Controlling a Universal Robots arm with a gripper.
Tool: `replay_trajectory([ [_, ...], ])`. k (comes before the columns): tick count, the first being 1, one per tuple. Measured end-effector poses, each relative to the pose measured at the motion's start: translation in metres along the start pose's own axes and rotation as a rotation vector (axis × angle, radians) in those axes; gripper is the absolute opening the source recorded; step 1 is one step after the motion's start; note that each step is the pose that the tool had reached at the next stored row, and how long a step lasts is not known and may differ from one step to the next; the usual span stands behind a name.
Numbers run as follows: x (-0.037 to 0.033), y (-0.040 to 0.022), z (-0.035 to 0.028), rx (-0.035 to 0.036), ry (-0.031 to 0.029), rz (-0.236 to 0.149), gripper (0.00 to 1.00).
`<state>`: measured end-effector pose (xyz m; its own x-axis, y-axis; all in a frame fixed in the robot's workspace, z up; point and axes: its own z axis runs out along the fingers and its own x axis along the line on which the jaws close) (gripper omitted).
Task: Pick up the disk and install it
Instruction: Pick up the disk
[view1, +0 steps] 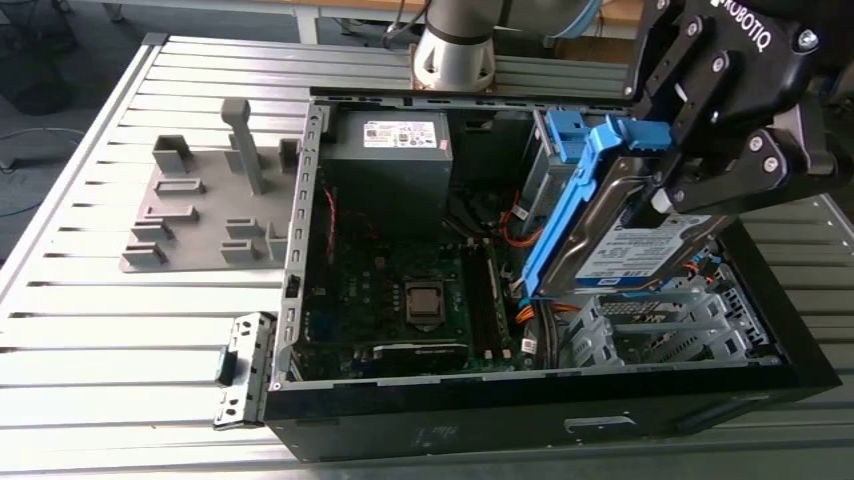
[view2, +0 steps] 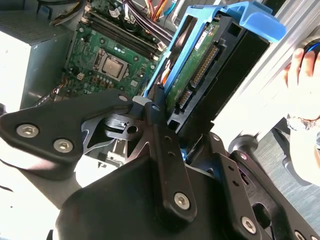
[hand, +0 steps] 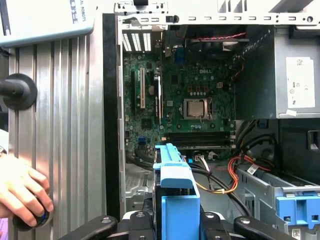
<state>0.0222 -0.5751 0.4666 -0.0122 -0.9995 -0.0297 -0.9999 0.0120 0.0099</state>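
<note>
While hanging over the open case, gripper (view1: 663, 200): black fingers closed on the disk, one against each broad face.
Disk (view1: 638, 258): clear of the table, held on edge and tilted, above the drive cage at the exterior view's right end of the case; lower corner close to the cage, contact not discernible.
Disk build: flat silver metal slab, white-and-blue label on one face, green circuit board (view2: 192, 70) with a row of connector pins on the other.
Bracket (view1: 561, 215): blue moulded plastic framing the disk's edges, broad tab at the upper end.
Case (view1: 534, 410): black sheet-metal tower laid on its side, interior exposed.
Drive cage (view1: 667, 335): perforated silver metal, directly below the disk.
Cables (hand: 232, 172): orange, red and black, looped between cage and motherboard, beneath the disk.
Motherboard (view1: 400, 290): green, flat on the case floor, square metal-capped processor (view1: 424, 303) near its middle.
Power supply (view1: 391, 155): grey box with white sticker, well apart from the disk.
Blue latch piece (hand: 299, 207): on a grey metal bay beside the cables.
Fixture (view1: 200, 220): grey plate with upright posts and blocks, on the table at the exterior view's left of the case.
Table (view1: 94, 330): ribbed metal slats.
Hand (hand: 20, 192): a person's, fingers over a small dark round object on the slats, outside the case wall.
</note>
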Motion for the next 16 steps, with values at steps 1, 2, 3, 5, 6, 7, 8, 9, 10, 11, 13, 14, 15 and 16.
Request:
replay_trajectory([
  [1,0.0000,-0.0006,0.0000,0.0000,0.0000,0.000,0.36],
  [2,0.0000,-0.0013,0.0000,0.0000,0.0000,0.000,0.36],
  [3,0.0000,-0.0019,0.0000,0.0000,0.0000,0.000,0.36],
  [5,0.0000,-0.0031,0.0000,0.0000,0.0000,0.000,0.36],
  [6,0.0000,-0.0037,0.0000,0.0000,0.0000,0.000,0.36],
  [7,0.0000,-0.0043,0.0000,0.0000,0.0000,0.000,0.36],
  [8,-0.0001,-0.0049,0.0000,0.0000,0.0000,0.000,0.36],
  [9,0.0000,-0.0056,0.0000,0.0000,-0.0001,0.000,0.36],
  [10,-0.0001,-0.0061,0.0000,0.0000,0.0000,0.000,0.36],
  [11,-0.0001,-0.0068,-0.0001,0.0000,0.0000,0.000,0.36],
  [13,-0.0001,-0.0080,0.0000,0.0000,0.0000,0.000,0.36],
  [14,-0.0001,-0.0087,0.0000,0.0000,0.0000,0.000,0.36],
  [15,-0.0001,-0.0094,-0.0001,0.0000,0.0000,0.000,0.36],
  [16,-0.0001,-0.0100,-0.0001,0.0000,0.0001,0.000,0.36],
])
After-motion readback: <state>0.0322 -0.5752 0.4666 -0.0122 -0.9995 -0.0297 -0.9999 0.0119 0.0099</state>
